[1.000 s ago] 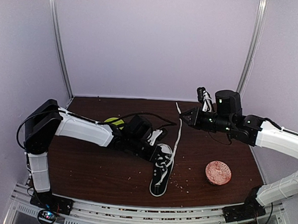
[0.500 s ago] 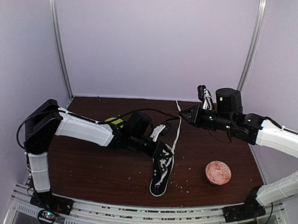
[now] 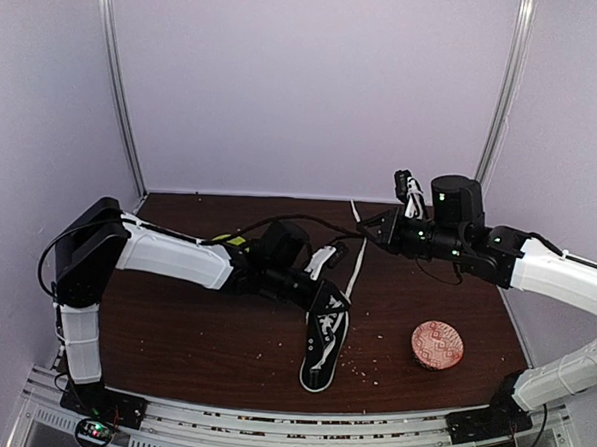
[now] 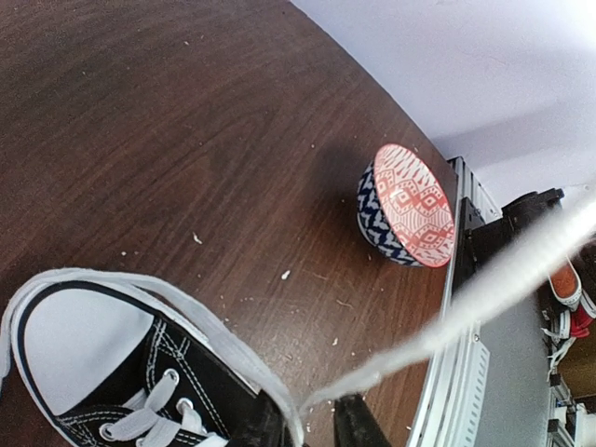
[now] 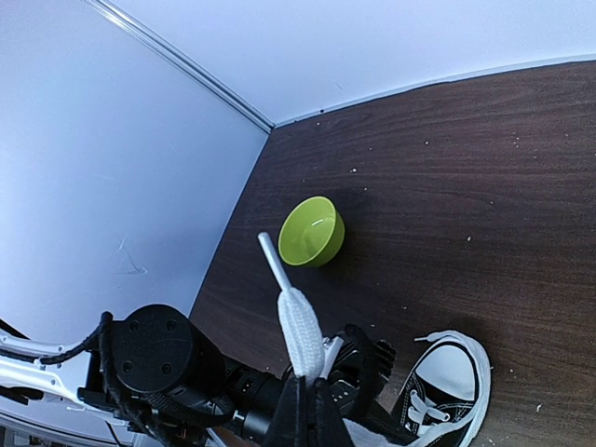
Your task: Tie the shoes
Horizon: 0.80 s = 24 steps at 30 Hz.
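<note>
Slippage worried me: the right gripper (image 3: 363,228) pinched the stretched white lace (image 3: 354,271) above the black sneaker (image 3: 320,350) lying mid-table, while I couldn't tell whether the left gripper (image 3: 328,280) at its toe end clamped anything to anchor it.

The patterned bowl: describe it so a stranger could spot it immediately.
On the wooden table, look right of the black sneaker, near the front edge. The bowl there is patterned red and white inside, blue and white outside, unlike the plain green bowl at back left.
</note>
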Tool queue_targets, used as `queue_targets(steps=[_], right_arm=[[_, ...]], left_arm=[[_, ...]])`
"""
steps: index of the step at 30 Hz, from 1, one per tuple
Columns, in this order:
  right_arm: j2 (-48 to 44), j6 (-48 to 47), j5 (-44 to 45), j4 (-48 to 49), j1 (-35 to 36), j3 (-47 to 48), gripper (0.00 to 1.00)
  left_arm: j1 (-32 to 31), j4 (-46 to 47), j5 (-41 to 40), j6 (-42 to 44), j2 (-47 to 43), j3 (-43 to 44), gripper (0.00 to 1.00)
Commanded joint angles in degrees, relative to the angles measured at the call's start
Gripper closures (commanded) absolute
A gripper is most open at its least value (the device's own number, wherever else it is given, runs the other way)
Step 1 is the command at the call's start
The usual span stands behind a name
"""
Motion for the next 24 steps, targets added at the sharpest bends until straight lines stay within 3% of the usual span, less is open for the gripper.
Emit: queue_targets(steps=[1,7,13,24], right_arm=[[0.3,1.0,-1.3,1.7,0.2,0.9,1.0],[0.4,1.3,-1.2,1.8,0.3,0.9,1.0],[1.3,1.1,-0.1,1.7,0.2,0.8,1.0],[10.7,0.5,0.4,1.6,0.9,3.9,1.0]], left_arm=[[0.3,0.0,-0.5,1.8,1.8,3.1,0.77],[0.3,-0.6,-0.9,2.2,2.3,4.0,0.77],[0.3,-0.1,-0.8,2.1,1.5,3.1,1.0],[0.2,7.4,-2.5,0.3,-5.8,-7.1,1.0]])
